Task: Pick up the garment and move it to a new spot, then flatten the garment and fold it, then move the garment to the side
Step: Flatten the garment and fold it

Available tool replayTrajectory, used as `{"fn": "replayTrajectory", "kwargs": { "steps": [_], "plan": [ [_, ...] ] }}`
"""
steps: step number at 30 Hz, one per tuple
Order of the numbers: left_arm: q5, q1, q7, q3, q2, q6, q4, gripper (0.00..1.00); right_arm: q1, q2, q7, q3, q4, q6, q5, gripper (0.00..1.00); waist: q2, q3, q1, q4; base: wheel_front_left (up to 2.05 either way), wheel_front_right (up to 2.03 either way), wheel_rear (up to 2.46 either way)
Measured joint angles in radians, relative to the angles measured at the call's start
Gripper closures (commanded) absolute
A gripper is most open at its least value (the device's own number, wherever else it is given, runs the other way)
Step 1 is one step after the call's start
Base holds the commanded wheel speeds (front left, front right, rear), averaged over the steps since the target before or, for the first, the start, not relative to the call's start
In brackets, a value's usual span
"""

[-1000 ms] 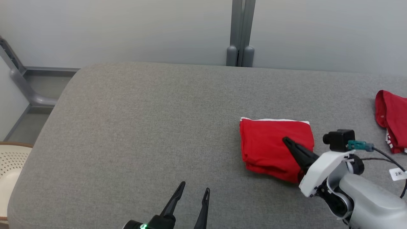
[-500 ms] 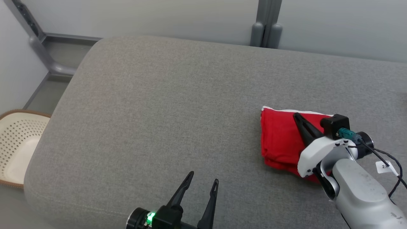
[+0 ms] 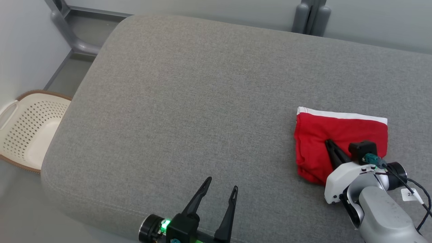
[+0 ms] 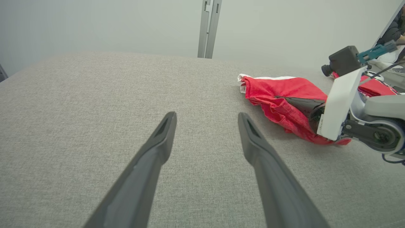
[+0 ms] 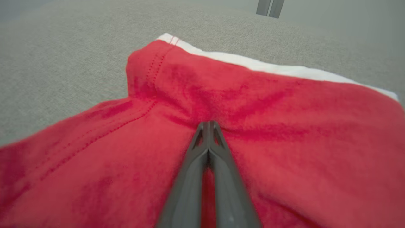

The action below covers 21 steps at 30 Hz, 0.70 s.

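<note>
The garment point(image 3: 337, 130) is a folded red piece with a white hem along its far edge, lying at the right of the grey padded surface point(image 3: 189, 101). My right gripper point(image 3: 327, 142) is shut, its fingers lying flat on top of the garment with the tips pressed into the cloth. In the right wrist view the fabric point(image 5: 269, 104) wrinkles around the closed gripper tips point(image 5: 207, 123). My left gripper point(image 3: 222, 184) stands open over bare surface near the front edge, well left of the garment. From the left wrist, the open gripper point(image 4: 206, 115) points past the garment point(image 4: 278, 90).
A cream perforated basket point(image 3: 30, 128) sits on the floor beyond the surface's left end. Another red cloth point(image 4: 376, 88) lies behind my right wrist. Grey posts point(image 3: 310, 17) stand against the wall behind. The surface left of the garment is open room.
The head camera has swung, shifting the whole picture. The garment has not visibly turned under my shut right gripper, and its white hem still slants slightly. My left gripper stays open.
</note>
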Motion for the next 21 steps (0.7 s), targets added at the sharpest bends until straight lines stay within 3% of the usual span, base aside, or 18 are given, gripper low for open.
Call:
{"fn": "replayTrajectory", "kwargs": {
  "steps": [6,10,11,12,13,21],
  "plan": [
    [-0.001,-0.008,0.000,-0.002,0.000,0.003,0.006,0.00,0.004,0.009,-0.002,-0.024,0.011,0.000,-0.018,1.00,0.0000,0.007,0.0000,0.007,0.00,0.00,0.00],
    [0.000,-0.005,0.000,0.005,0.000,0.004,0.012,0.00,0.028,0.026,-0.001,-0.031,-0.057,0.000,-0.022,1.00,0.0000,-0.012,0.0000,-0.003,0.00,0.00,0.00],
    [0.002,-0.003,0.000,0.010,0.000,0.005,0.013,0.00,0.036,0.030,0.000,-0.033,-0.086,0.000,-0.021,0.87,0.0000,-0.019,0.0000,-0.007,0.00,0.00,0.00],
    [0.006,0.001,0.000,0.016,0.000,0.005,0.014,0.00,0.045,0.036,0.000,-0.035,-0.111,0.000,-0.018,0.56,0.0000,-0.026,0.0000,-0.011,0.00,0.00,0.00],
    [0.008,0.008,0.000,0.023,0.000,0.005,0.016,0.00,0.056,0.044,0.000,-0.040,-0.140,0.000,-0.009,0.00,0.0000,-0.035,0.0000,-0.017,0.00,0.00,0.00],
    [0.054,0.092,0.000,0.142,0.002,0.013,0.003,0.00,0.208,0.060,0.000,-0.043,-0.357,0.000,0.033,0.00,0.0000,-0.126,0.0000,-0.085,0.00,0.00,0.00]
  ]
}}
